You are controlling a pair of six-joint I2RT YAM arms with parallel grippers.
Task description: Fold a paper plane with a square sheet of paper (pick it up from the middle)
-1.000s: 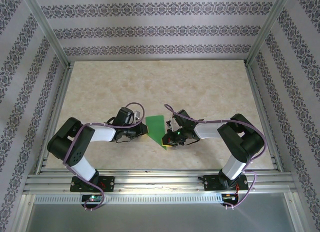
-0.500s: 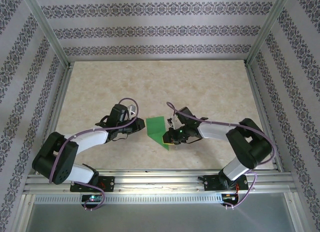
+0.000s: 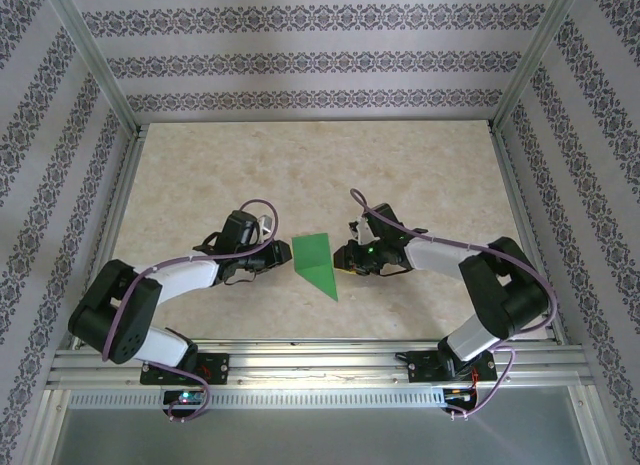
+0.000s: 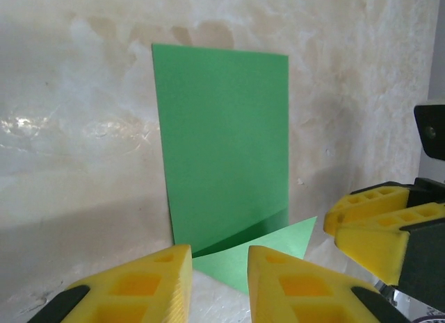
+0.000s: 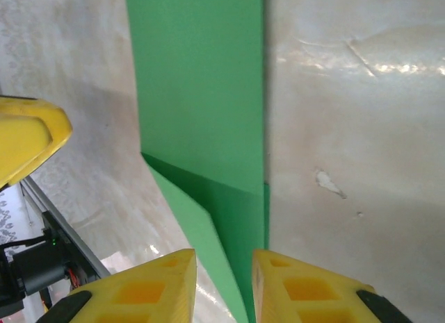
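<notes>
Partly folded bright green paper, pointed, flat

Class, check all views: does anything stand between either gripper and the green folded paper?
Nothing visible does. The green paper lies on the table, directly between the left gripper and right gripper, both facing it with jaws parted.

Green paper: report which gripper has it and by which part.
Nothing holds it. The green paper lies on the table between the left gripper and the right gripper, their fingers parted at its left and right sides without clamping.
</notes>
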